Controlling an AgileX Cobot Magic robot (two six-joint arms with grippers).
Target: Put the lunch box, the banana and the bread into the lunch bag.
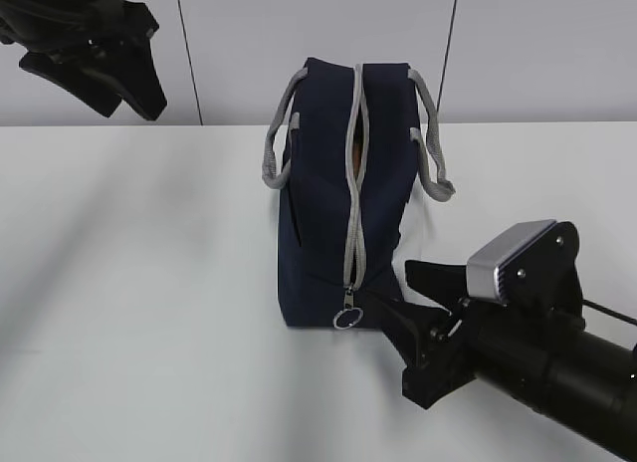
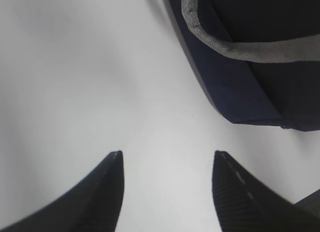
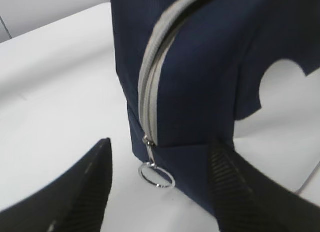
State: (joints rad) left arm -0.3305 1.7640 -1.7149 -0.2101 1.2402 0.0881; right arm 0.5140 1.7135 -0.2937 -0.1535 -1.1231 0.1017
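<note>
My right gripper [image 1: 403,305] sits nearest the camera, low over the table [image 1: 149,313], jaws spread wide and holding nothing. In the right wrist view its two fingers straddle the ring pull [image 3: 157,175] at the near end of the lunch bag [image 1: 338,203], which I judge is lined up for a grasp on the pull.

The lunch bag stands upright mid-table, grey zipper [image 1: 354,173] running along the top and down the near end, closed at the bottom. A narrow gap shows something brownish near the top; I cannot tell what. Lunch box, banana and bread are not on the table, so probably inside. Grey handles [image 1: 430,133] droop to both sides.

My left gripper [image 2: 167,157] hangs raised off to the bag's left, wide open, empty, clear of the work.
</note>
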